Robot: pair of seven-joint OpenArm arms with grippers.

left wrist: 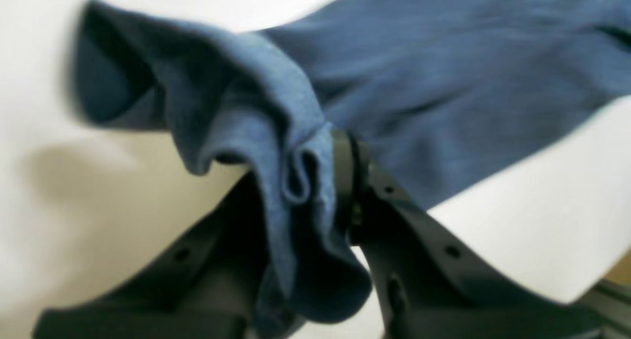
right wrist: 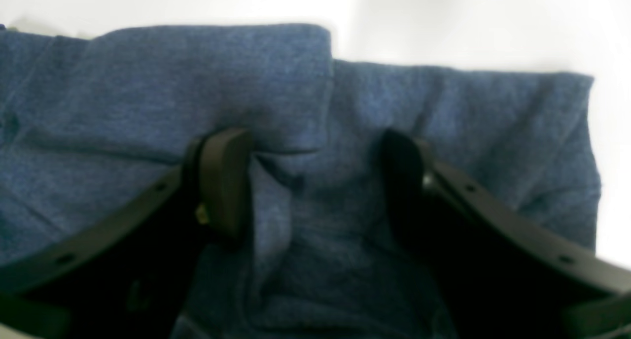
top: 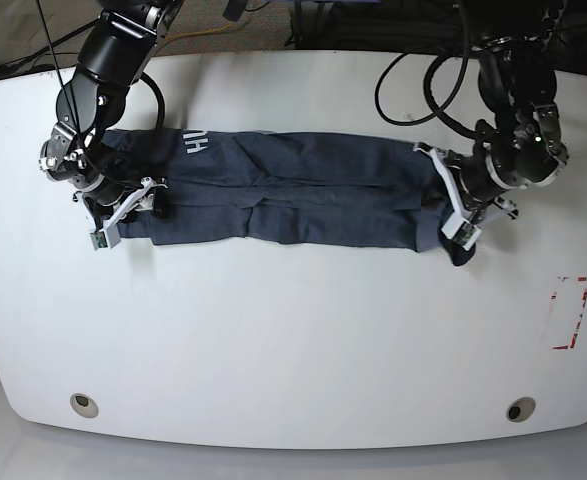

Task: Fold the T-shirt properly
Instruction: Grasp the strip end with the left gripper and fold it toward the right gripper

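T-shirt (top: 303,195) lies in a long band across the tabletop (top: 273,340), soft, floppy, best pinched at its ends: left tool (left wrist: 340,176) clamped on one bunched end, right tool (right wrist: 315,181) spread wide over the other.

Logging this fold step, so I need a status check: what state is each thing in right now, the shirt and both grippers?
T-shirt: folded into a long narrow band across the table, one end bunched and lifted.
left gripper: shut on the T-shirt's bunched end.
right gripper: open, jaws apart over the shirt's other end, gripping nothing.
table: white, bearing the shirt.
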